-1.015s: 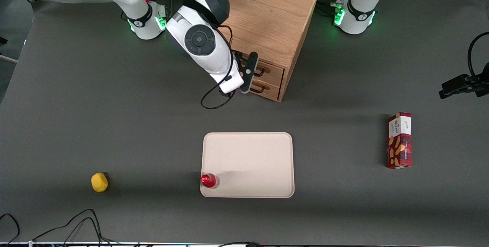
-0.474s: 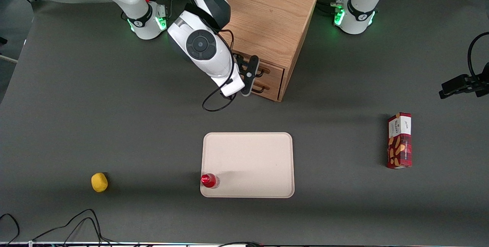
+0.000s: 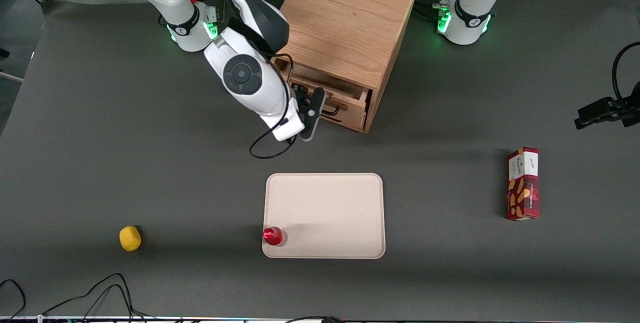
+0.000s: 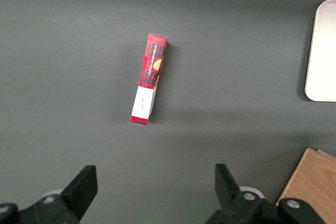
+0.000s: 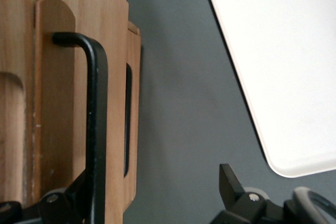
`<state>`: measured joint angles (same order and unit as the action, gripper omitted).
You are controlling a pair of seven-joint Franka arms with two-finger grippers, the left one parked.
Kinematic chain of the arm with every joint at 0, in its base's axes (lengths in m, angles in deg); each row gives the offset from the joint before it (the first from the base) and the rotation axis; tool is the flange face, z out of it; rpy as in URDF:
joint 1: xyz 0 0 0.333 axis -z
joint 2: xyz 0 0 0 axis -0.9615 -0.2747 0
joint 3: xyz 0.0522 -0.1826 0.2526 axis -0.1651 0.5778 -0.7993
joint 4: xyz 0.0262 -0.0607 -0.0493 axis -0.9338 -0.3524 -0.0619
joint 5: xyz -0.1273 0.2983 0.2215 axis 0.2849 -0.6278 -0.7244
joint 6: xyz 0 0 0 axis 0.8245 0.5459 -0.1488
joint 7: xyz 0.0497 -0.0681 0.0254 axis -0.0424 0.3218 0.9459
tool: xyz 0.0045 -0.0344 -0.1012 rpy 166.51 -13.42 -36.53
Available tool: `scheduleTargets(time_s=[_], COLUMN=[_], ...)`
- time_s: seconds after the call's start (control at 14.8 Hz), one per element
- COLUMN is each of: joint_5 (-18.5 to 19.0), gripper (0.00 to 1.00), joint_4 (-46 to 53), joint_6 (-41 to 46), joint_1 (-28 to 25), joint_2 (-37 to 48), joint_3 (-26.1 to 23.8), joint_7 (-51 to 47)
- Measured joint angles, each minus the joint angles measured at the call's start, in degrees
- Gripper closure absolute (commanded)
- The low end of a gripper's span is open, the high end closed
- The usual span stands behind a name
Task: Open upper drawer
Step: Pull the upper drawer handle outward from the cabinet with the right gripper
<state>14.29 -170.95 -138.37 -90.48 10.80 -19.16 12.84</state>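
- The upper drawer (image 3: 330, 98) sits partly pulled out of the cabinet (image 3: 350, 23).
- The gripper (image 3: 320, 108) is at the thin black handle (image 5: 97, 124), jaws spread wide, one prong hooked under it.
- Light, stiff wood, it likely slides easily; the handle's middle is the best hold.

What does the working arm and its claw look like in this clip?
The right arm has glossy white shells, black joint bands and a dark round cap; a black cable loops under its wrist. Its base glows green. The claw, at the upper drawer, is matte black.
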Motion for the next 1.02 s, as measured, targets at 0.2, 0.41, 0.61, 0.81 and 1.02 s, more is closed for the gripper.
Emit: scheduleTargets(time_s=[0.2,0.41,0.61,0.81,1.02], joint_5=[0.0,0.0,0.0,0.0,0.0], gripper=[0.0,0.0,0.0,0.0,0.0], joint_4=[0.24,0.35,0.38,0.54,1.76], joint_6=[-1.27,-4.02,-6.76,-7.83,-8.06], joint_1=[0.39,0.47,0.49,0.5,0.54], joint_2=[0.0,-0.01,-0.01,-0.09,-0.94], joint_3=[1.44,2.75,3.67,4.57,5.78], joint_7=[0.22,0.24,0.24,0.61,1.47])
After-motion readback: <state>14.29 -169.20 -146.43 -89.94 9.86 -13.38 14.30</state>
